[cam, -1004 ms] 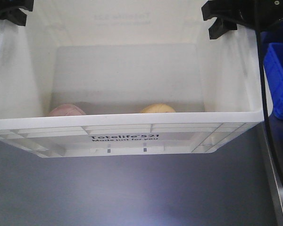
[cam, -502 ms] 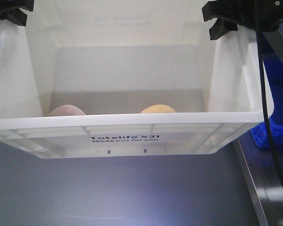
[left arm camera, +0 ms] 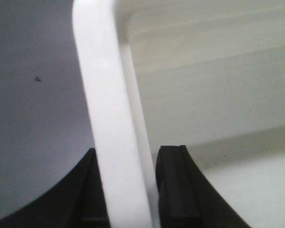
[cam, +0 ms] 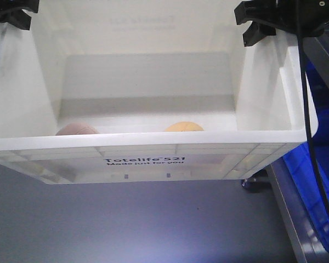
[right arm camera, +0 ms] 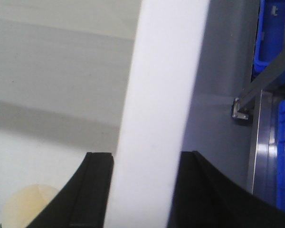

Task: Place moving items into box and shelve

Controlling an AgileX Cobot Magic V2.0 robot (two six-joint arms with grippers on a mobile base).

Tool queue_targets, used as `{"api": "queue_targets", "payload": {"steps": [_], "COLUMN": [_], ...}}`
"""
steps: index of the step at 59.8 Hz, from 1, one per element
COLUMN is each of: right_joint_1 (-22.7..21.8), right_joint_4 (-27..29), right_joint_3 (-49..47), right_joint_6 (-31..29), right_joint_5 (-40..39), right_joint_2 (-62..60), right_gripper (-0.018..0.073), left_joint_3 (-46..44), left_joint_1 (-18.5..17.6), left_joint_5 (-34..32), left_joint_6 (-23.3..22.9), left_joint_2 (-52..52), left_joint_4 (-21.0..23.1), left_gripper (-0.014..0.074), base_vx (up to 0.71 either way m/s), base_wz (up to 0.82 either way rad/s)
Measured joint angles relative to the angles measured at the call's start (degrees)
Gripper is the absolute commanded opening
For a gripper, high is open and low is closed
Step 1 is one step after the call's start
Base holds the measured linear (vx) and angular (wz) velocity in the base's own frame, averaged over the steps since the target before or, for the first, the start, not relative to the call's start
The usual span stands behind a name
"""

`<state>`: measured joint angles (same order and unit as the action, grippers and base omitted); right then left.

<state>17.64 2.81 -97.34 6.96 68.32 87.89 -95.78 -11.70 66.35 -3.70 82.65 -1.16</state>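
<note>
- the big white box (cam: 153, 141) fills most of the front view, and you look down into it, with black "Totelife 521 / Made just for you" print on the near rim
- left gripper (cam: 13, 16) sits up at the box's far left side; the wrist view shows its two black fingers (left arm camera: 175, 185) squeezed onto the white rim, one outside and one inside the box, with nothing but the rim between them
- right gripper (cam: 253, 24) does the same on the far right side, fingers (right arm camera: 92, 190) clamped on that rim, one on each face
- pinkish potato (cam: 77, 129) lies on the box floor at the near left, half hidden behind the front rim
- yellow potato (cam: 183, 127) is on the floor too, just right of centre against the near wall, well apart from the pink one
- grey surface (cam: 153, 224) shows under the box; can't tell if the box touches it
- blue bins (cam: 318, 186) are off to the right, past a metal rail (cam: 285, 213)
- a black cable (cam: 306, 93) hangs down over the box's right side
</note>
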Motion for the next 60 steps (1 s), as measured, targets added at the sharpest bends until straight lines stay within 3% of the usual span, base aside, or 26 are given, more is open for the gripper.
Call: {"api": "queue_targets", "payload": {"steps": [60], "right_joint_1": [0.0], "right_joint_4": [-0.2], "right_joint_3": [0.0], "right_joint_6": [0.0], "right_joint_5": [0.0], "right_joint_2": [0.0], "right_gripper": [-0.0005], "left_joint_3": [0.0], "left_joint_1": [0.0], "left_joint_5": [0.0], "left_joint_6": [0.0], "left_joint_2": [0.0], "left_joint_4": [0.0], "left_gripper": [-0.0007], "base_vx": [0.61], "base_wz": [0.04]}}
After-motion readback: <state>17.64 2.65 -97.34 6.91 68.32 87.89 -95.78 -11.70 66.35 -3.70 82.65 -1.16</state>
